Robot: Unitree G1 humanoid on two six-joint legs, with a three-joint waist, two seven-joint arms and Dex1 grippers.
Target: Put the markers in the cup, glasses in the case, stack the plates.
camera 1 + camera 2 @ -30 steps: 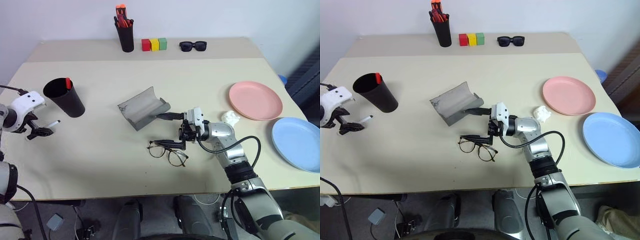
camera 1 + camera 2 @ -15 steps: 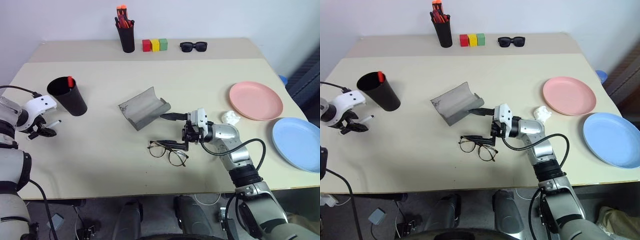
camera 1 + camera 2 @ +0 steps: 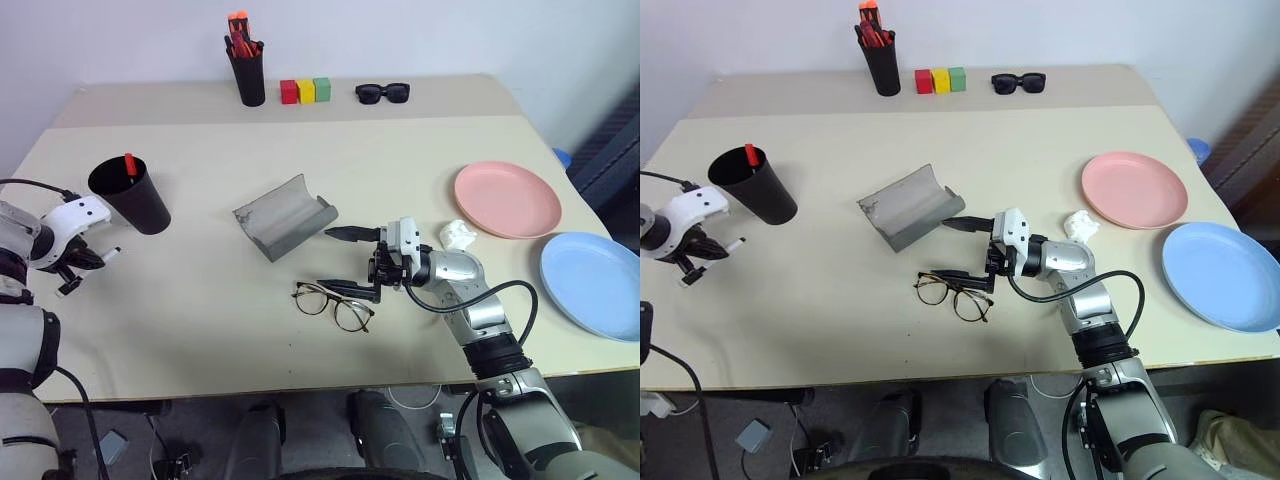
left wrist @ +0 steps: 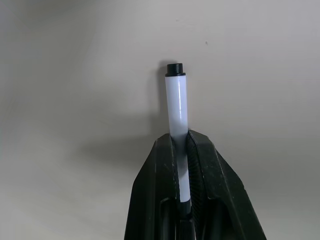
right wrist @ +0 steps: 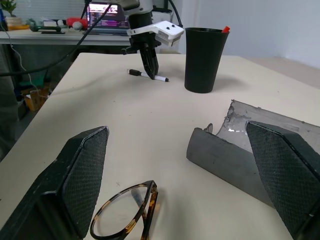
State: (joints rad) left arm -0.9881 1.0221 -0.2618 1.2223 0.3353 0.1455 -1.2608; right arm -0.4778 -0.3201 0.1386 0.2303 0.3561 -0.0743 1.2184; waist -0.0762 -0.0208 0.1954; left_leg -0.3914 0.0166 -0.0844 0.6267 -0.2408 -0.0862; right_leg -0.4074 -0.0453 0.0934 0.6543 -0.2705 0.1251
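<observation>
At the table's left edge my left gripper [image 3: 84, 263] is shut on the white marker [image 4: 176, 107], which lies low over the table beside the black cup [image 3: 130, 195]. A red-capped marker [image 3: 130, 165] stands in that cup. My right gripper [image 3: 342, 260] is open and level at mid-table, one finger just above the wire-frame glasses [image 3: 333, 303], the other near the open grey case [image 3: 285, 215]. The pink plate [image 3: 508, 200] and the blue plate [image 3: 595, 285] lie side by side at the right.
A black pen holder [image 3: 247, 72] with red-orange pens, three coloured blocks [image 3: 306, 90] and black sunglasses [image 3: 382, 93] line the back of the table. A crumpled white scrap [image 3: 458, 235] lies between my right arm and the pink plate.
My left gripper's fingers have gone from open around the white marker to shut on it. The right gripper has stayed open in place.
</observation>
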